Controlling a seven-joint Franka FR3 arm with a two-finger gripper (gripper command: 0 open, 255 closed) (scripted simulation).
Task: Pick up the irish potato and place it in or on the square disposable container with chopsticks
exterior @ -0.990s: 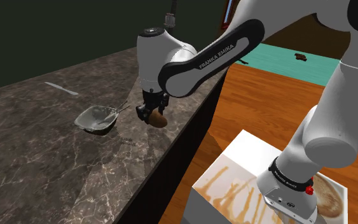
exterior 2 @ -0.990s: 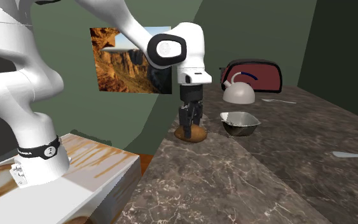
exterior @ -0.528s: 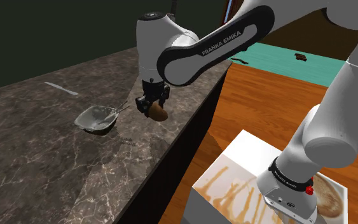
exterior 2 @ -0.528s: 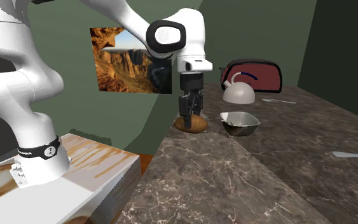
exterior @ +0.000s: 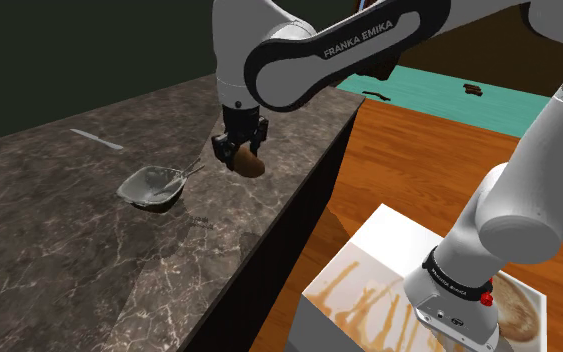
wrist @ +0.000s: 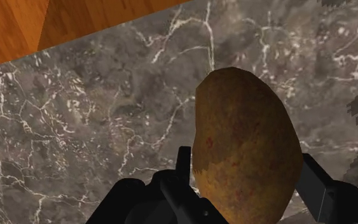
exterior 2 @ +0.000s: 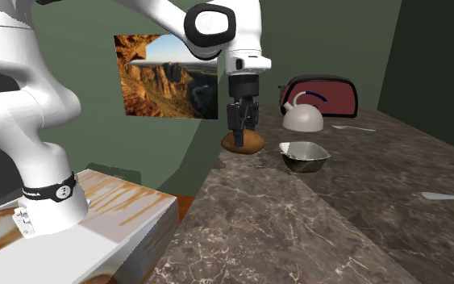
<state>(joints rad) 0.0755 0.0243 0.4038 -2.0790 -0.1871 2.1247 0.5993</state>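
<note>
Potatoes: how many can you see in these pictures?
1. The brown potato is clasped in the black jaws, held above the dark marble counter, near the square container. Another could be hidden behind the arm.

Hand (exterior: 239, 156) clasps potato (exterior: 248, 163) above counter (exterior: 69, 250), beside container (exterior: 151, 187)

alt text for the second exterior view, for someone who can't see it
A white robot arm's black gripper clasps a brown potato just above a dark marbled counter. A grey square container sits on the counter to the view's right of it, with a white kettle and a red toaster behind.
</note>
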